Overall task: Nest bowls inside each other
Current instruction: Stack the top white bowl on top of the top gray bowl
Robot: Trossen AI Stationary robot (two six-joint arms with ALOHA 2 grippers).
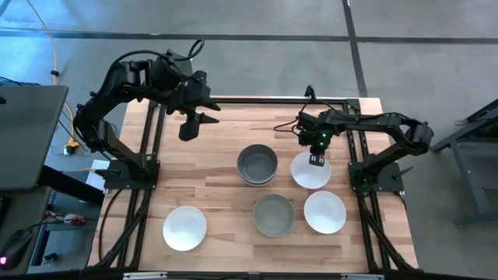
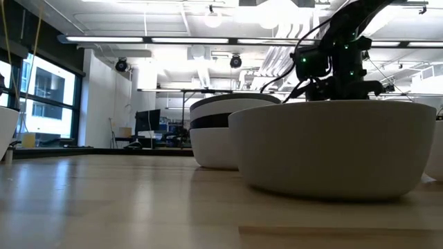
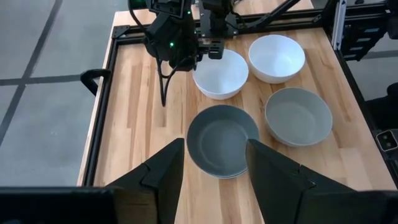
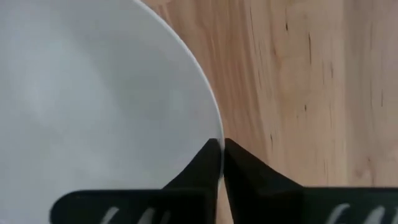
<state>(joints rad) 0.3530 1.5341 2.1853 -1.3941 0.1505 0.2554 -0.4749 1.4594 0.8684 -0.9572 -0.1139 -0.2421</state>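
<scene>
high view: five bowl positions lay on the wooden tabletop [image 1: 218, 148]. grey stacked bowls [image 1: 257, 164] sat at centre, a white rim showing beneath the grey one, so judged already nested. single grey bowl [image 1: 274, 215] lay just in front of that stack. held white bowl [image 1: 310, 170] lay just right of the stack; second white bowl [image 1: 324, 211] in front of it; third white bowl [image 1: 185, 228] well apart toward the front left. right gripper [image 1: 316, 160] reached down onto the far rim of the held white bowl, probably to lift it toward the stack. left gripper [image 1: 196, 124] hung above the rear left of the tabletop, fingers part open, waiting.

low view: nearest grey bowl [image 2: 332, 149] filled the right half of the frame; smooth, glossy, thick rounded wall. behind it stood the stack, dark band between white layers. right arm descended behind the near bowl's rim; fingers hidden there.

left wrist view: looked past two dark wedge-shaped fingers [image 3: 163, 171], set apart, holding nothing. grey bowl interiors appeared matte; white ones glossy. right gripper seen on the held white bowl's rim.

right wrist view: two dark pointed fingers [image 4: 202, 165] pressed together, pinching the thin white rim between them, one inside the wall and one outside. pale wood grain ran alongside the bowl.
</scene>
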